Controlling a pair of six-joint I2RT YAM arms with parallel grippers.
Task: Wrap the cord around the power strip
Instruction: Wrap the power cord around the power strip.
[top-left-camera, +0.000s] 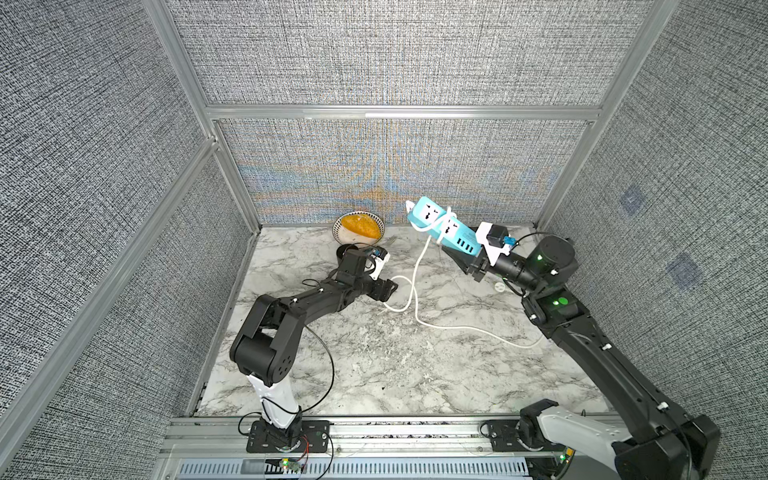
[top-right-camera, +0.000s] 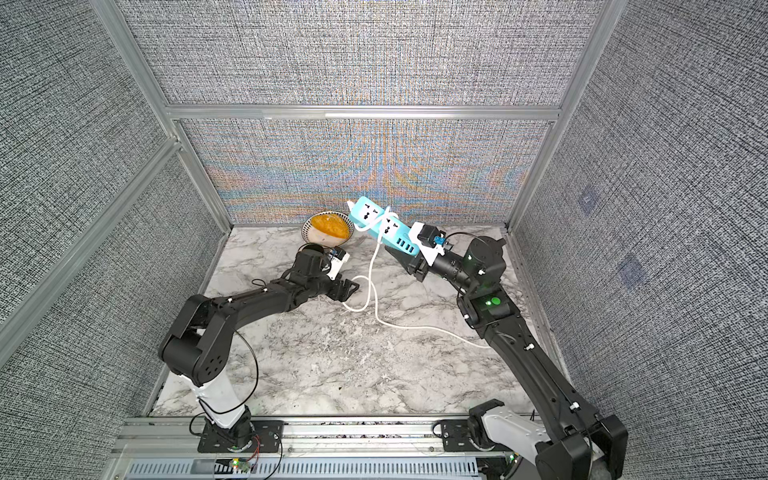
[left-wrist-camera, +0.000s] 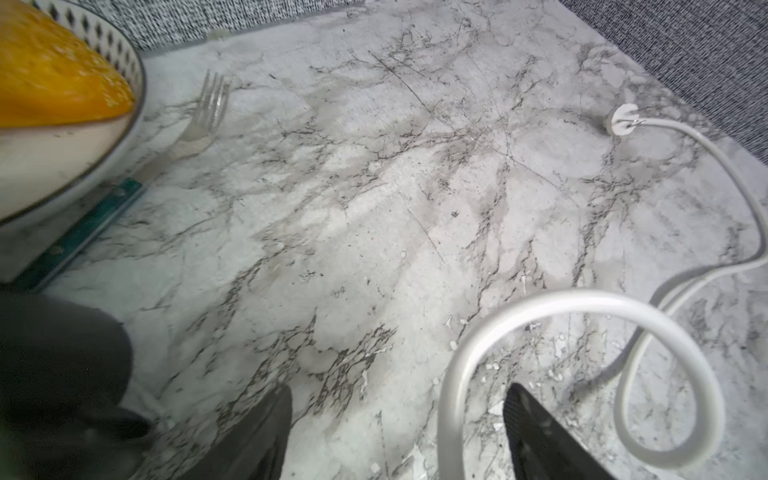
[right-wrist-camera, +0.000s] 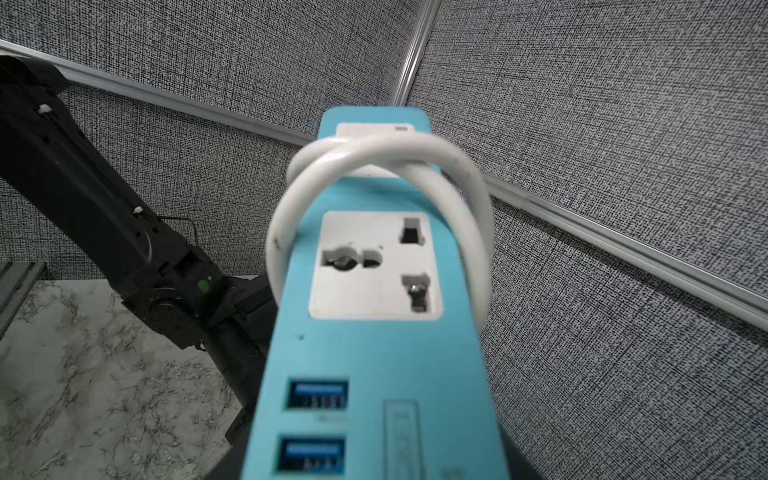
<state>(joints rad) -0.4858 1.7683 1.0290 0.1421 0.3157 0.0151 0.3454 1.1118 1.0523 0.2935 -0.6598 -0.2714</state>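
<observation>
Top views | right end effector (top-left-camera: 463, 255) clamps power strip (top-left-camera: 436, 224) — near back wall (top-left-camera: 395, 166) | left end effector (top-left-camera: 388, 289) wide

1. Desk (top-left-camera: 374, 365): white-and-grey marble-patterned top, scuffed and flecked.
2. Bowl (top-left-camera: 349, 239) (top-right-camera: 322, 237) (left-wrist-camera: 50, 158): white inside, black diamond pattern along the rim, standing at the far edge of the desk, near its middle.
3. Orange-yellow lump of food (top-left-camera: 363, 224) (top-right-camera: 331, 224) (left-wrist-camera: 50, 75): in the bowl, filling about half of it.
4. Fork (left-wrist-camera: 208, 108): pale tines, teal handle, flat on the desk just beside the bowl, with the handle running past the bowl's rim.
5. Walls (top-left-camera: 395, 54): grey woven fabric panels on three sides, set in an aluminium frame (top-left-camera: 399, 112).
</observation>
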